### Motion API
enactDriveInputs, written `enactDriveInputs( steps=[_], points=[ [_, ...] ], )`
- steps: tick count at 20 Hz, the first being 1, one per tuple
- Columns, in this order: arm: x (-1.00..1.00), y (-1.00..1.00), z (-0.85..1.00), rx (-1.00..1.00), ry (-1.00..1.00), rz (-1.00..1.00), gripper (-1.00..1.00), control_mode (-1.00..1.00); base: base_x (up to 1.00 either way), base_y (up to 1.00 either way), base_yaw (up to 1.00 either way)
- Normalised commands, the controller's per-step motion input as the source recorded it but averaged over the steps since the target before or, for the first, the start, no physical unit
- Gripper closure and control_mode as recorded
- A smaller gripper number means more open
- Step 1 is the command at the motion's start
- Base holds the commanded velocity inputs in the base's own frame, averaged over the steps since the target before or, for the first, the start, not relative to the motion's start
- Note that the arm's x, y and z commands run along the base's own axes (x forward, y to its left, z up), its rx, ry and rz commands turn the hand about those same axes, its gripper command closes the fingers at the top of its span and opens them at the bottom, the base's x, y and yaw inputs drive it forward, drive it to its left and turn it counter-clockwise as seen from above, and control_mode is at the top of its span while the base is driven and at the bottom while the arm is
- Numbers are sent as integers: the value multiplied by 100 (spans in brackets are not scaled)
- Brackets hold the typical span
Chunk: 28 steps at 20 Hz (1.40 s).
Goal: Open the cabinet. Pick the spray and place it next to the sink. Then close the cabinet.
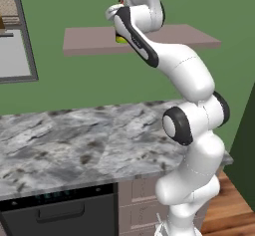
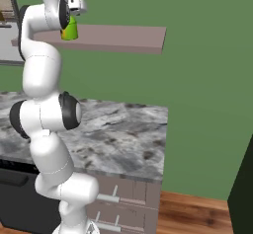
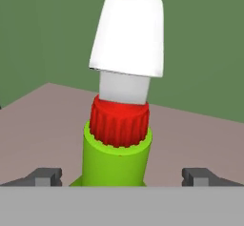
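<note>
The spray (image 3: 116, 160) stands upright on a brown shelf board (image 2: 123, 38) on the green wall, which looks like the cabinet's floor. The cabinet's doors and walls are out of view. In the hand view its green body, red collar and white head rise right in front of me. My gripper (image 3: 124, 177) is open, one fingertip (image 3: 45, 176) on each side of the green body and apart from it. In the right base view the spray (image 2: 70, 29) shows just under my raised hand. From the left, the arm hides most of the spray (image 1: 121, 39). The sink is out of view.
A grey marble counter (image 1: 74, 140) runs below the shelf. A black appliance front (image 1: 60, 212) and drawers (image 2: 118, 198) sit under it. A grey-framed panel (image 1: 20, 56) hangs at the left. A dark green block (image 1: 246, 145) stands on the wooden floor (image 2: 197, 213) at the right.
</note>
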Motion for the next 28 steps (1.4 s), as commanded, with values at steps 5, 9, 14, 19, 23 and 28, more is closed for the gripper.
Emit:
enactDriveInputs(
  steps=[5,9,14,19,23,28],
  points=[
    [0,0,0,0,0,0,-100,-100,0,0,0],
    [0,0,0,0,0,0,100,-100,0,0,0],
    [0,0,0,0,0,0,100,-100,0,0,0],
    [0,0,0,0,0,0,100,-100,0,0,0],
    [-23,0,2,0,0,0,100,-100,0,0,0],
    [-88,0,30,1,-10,0,100,-100,0,0,0]
  ],
)
